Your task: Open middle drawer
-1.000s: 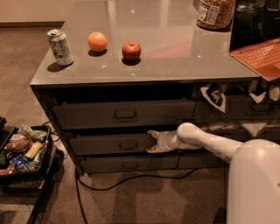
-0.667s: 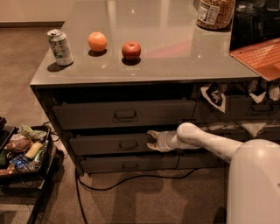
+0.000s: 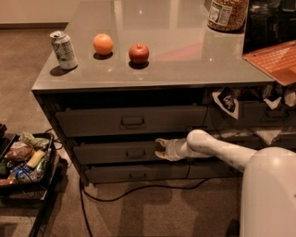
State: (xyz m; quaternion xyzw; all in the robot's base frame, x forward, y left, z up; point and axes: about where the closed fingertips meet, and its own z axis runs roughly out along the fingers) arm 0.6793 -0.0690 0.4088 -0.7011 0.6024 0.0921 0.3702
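End effector (image 3: pixel 163 149) at the top edge of the middle drawer (image 3: pixel 106 153) front. Pull handle (image 3: pixel 135 153) just beside it, camera-left. Whether it grips anything: cannot tell. Bench (image 3: pixel 185 55) above.

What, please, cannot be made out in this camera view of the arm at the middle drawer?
- Pale gripper, against the dark grey middle drawer right of its small rectangular handle: its hold is lost in shadow.
- Drawer's inside: hidden behind its front and the drawer above.
- Glass jar on the grey countertop: top cut off by the upper edge, label too small.
- Black floor tray of packets: cut off by the left edge.
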